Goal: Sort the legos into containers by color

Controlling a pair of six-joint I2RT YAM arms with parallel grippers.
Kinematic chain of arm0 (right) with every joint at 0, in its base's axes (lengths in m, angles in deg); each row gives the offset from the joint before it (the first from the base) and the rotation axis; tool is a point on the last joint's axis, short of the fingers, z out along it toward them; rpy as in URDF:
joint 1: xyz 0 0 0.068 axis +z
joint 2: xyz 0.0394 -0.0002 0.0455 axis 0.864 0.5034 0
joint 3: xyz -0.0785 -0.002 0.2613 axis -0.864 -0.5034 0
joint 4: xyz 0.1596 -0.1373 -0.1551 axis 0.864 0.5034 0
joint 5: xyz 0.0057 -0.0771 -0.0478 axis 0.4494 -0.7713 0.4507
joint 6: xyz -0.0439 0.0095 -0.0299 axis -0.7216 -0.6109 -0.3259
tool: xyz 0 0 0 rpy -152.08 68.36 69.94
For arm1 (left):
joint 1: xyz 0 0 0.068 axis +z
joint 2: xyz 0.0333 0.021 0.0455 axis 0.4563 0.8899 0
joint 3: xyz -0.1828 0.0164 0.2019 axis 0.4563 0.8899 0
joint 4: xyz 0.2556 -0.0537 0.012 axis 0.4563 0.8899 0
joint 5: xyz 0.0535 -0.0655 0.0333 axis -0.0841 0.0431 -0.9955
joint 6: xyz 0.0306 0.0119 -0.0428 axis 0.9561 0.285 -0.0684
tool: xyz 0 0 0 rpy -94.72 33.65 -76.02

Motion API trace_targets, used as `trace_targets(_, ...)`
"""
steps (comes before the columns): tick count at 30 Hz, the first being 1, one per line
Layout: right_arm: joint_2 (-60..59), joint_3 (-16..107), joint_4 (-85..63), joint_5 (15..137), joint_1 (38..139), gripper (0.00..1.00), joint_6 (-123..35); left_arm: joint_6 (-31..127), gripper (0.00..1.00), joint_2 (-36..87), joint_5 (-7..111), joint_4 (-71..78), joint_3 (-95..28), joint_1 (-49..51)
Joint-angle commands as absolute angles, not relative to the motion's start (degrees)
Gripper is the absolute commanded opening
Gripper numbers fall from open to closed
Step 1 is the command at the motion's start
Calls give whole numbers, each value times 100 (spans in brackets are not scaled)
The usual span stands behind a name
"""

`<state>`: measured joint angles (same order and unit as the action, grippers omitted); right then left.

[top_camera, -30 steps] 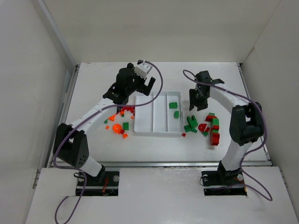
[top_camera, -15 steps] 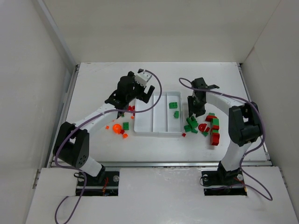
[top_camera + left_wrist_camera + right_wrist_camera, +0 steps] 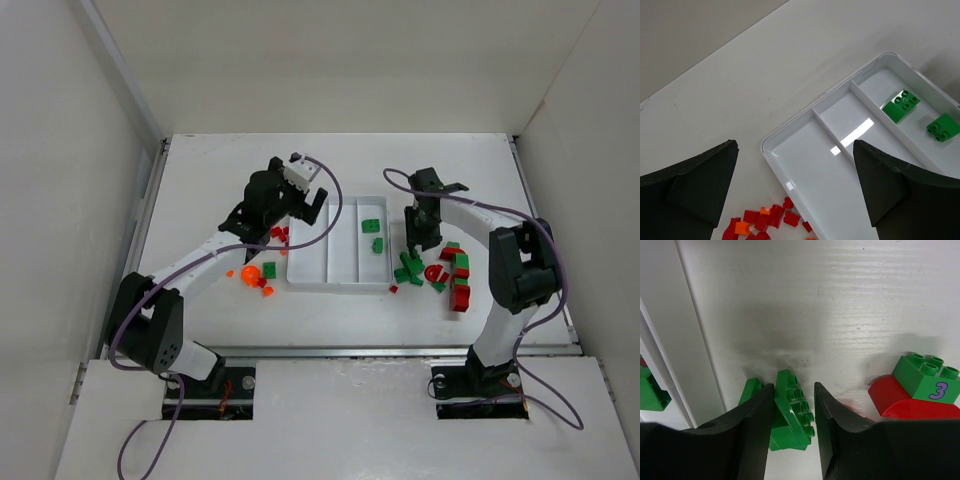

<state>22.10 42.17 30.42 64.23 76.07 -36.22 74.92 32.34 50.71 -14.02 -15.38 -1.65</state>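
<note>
Right gripper (image 3: pixel 794 388) straddles a studded green brick (image 3: pixel 790 415), its sides hidden; pinched or not, cannot tell. Left gripper (image 3: pixel 794 150) gapes wide above the glossy white tray (image 3: pixel 807 177)

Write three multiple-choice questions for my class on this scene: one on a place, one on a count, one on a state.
1. Which compartment of the tray holds the green bricks? A left B middle C right
2. How many bricks lie in the tray? A none B two C five
3. How do the jaws of the left gripper stand? A wide open, empty B shut on a red brick C shut on the tray's wall
Answers: 1 C, both lie there in the top view; 2 B, the other compartments are bare; 3 A, its wrist view shows fingers far apart, gripping nothing.
</note>
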Motion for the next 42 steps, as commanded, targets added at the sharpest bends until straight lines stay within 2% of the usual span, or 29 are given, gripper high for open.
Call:
trace_targets(1, 2088, 4121, 3068, 6253, 7717, 43, -3668, 7573, 99, 3001, 5100, -1846, -1513, -168)
trace_targets(8, 2203, 4068, 3068, 6367, 7823, 40, -3668, 7732, 99, 3063, 5038, -1846, -1575, -168)
trace_targets(12, 2255, 4015, 3015, 6367, 7823, 25, -3668, 7732, 99, 3124, 5099, -1793, -1575, -168)
trace_targets(13, 2255, 4093, 3015, 6367, 7823, 13, -3668, 7793, 99, 3124, 5100, -1793, -1575, -168)
trace_targets(15, 2308, 4182, 3015, 6367, 7823, 0, -3615, 7881, 99, 3124, 5222, -1627, -1636, -168)
trace_targets(21, 2308, 4673, 3286, 5973, 7823, 0, -3615, 8435, 94, 3177, 6267, -960, -1829, -168)
trace_targets(25, 1617, 5051, 3410, 5348, 7823, 0, -3229, 8217, 94, 3239, 7023, -651, -2171, -168)
trace_targets(30, 753, 5587, 3147, 4663, 8235, 0, -2649, 6952, 97, 3519, 7752, -887, -2917, -168)
trace_targets(36, 919, 6606, 3235, 3643, 9228, 0, -2332, 4828, 100, 3863, 9115, -2337, -3227, -116)
trace_targets(42, 788, 6538, 2796, 3562, 9694, 0, -2332, 4419, 100, 4082, 9424, -2654, -3341, -116)
